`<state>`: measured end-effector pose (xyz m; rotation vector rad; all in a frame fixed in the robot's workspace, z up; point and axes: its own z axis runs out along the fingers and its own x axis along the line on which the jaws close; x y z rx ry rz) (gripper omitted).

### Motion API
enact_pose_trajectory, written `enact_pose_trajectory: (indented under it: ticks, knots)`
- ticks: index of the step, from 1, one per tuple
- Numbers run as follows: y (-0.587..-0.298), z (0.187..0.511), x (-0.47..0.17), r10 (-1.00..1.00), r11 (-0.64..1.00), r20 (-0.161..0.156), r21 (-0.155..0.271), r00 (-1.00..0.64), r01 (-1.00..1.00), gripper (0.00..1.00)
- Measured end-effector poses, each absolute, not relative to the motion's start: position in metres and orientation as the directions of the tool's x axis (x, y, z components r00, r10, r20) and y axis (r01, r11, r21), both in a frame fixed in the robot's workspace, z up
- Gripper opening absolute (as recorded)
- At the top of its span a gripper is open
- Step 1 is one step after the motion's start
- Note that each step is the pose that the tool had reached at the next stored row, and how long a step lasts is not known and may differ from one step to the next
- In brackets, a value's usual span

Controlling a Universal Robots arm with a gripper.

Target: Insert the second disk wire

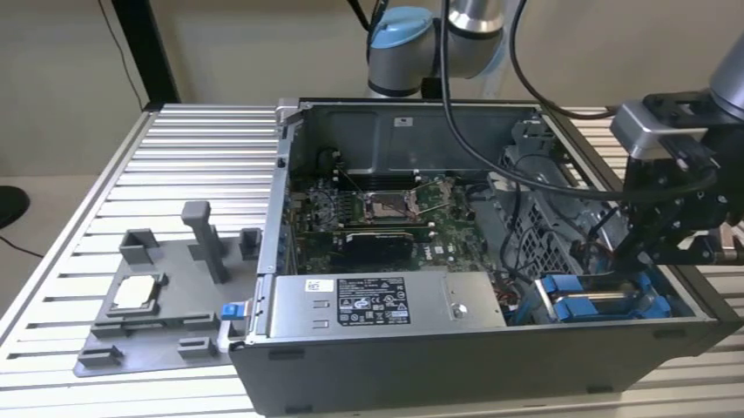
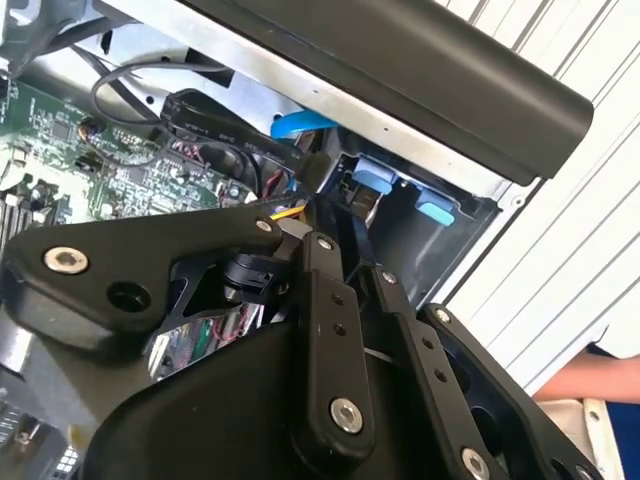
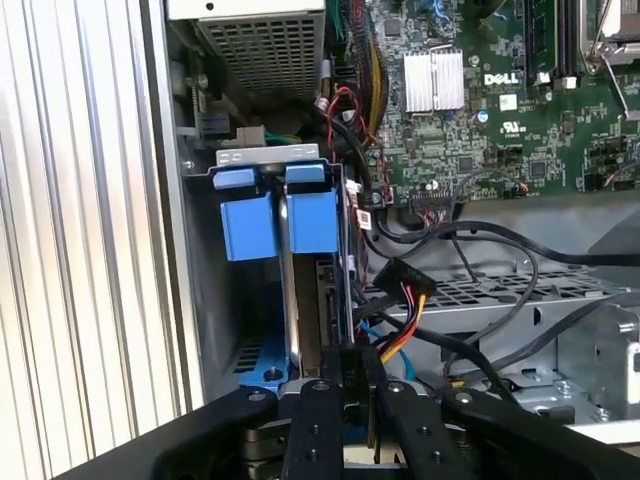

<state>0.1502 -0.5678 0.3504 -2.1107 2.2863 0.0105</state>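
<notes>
The disk wire (image 3: pixel 403 325), a short yellow, orange and red bundle, runs from a dark flat plug (image 3: pixel 399 275) down to my fingertips. In the second wrist view its yellow-orange strands (image 2: pixel 289 210) show right at the fingertips. My gripper (image 3: pixel 355 358) has its two black fingers drawn together on the bundle, just beside the blue drive caddies (image 3: pixel 275 215). In the exterior view the gripper (image 1: pixel 628 258) reaches down into the open computer case at the exterior view's right, above those blue caddies (image 1: pixel 593 301).
The motherboard (image 1: pixel 372 209) lies on the case floor, the power supply (image 1: pixel 384 300) at the front. Thick black cables (image 3: pixel 500 235) loop across the drive cage. A grey fixture tray (image 1: pixel 163 296) sits on the slatted table at the exterior view's left. A person's arm (image 2: pixel 592 378) is nearby.
</notes>
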Motion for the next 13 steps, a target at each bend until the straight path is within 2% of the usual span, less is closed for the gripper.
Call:
enact_pose_trajectory:
  ticks: [13]
  knots:
    - [-0.5699,0.3483,0.1472,-0.998,0.064,-0.027,-0.016,-0.064,-0.998,0.0]
